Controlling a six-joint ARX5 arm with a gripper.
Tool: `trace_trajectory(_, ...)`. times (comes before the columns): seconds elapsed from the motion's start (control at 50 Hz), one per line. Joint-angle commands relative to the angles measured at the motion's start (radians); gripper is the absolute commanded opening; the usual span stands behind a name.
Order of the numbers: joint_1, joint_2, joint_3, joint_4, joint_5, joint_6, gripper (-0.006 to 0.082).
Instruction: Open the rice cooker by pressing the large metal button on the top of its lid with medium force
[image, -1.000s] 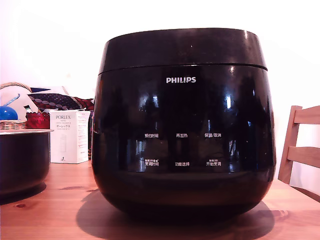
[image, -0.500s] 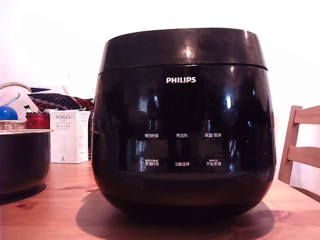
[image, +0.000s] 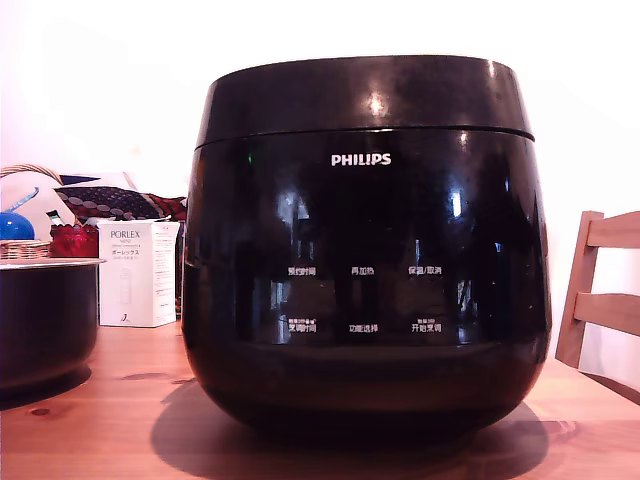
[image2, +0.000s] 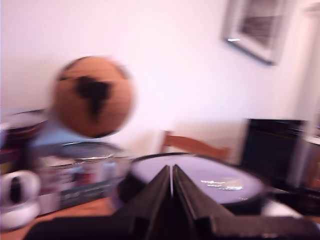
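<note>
The gripper (image2: 171, 175), its jaws together, is short of the closed lid (image2: 220, 181); the rice cooker (image: 365, 260) lies ahead at 12 o'clock; the button is not visible.

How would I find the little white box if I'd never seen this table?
Start at the big black rice cooker on the wooden table. Look toward the exterior view's left, behind the dark bowl. The white box stands upright there, the only thing printed PORLEX.

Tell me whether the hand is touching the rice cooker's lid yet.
Not yet. The blurred wrist view shows the shut hand in front of the lid; the exterior view shows the lid without the hand.
</note>
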Motion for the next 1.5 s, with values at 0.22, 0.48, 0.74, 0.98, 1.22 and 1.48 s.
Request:
trace_trajectory(0.22,-0.151,0.133,0.080,-0.003,0.026,0.006,-0.0021)
trace_trajectory(0.48,-0.243,0.301,0.096,0.115,0.016,0.044,-0.0021)
trace_trajectory(0.74,-0.342,0.513,0.124,0.230,-0.048,0.175,-0.0021)
trace_trajectory(0.98,-0.474,0.695,0.193,0.260,-0.186,0.338,-0.0021)
trace_trajectory(1.22,-0.606,0.872,0.273,0.265,-0.303,0.421,-0.0021)
trace_trajectory(1.48,-0.723,1.029,0.354,0.265,-0.461,0.464,-0.0021)
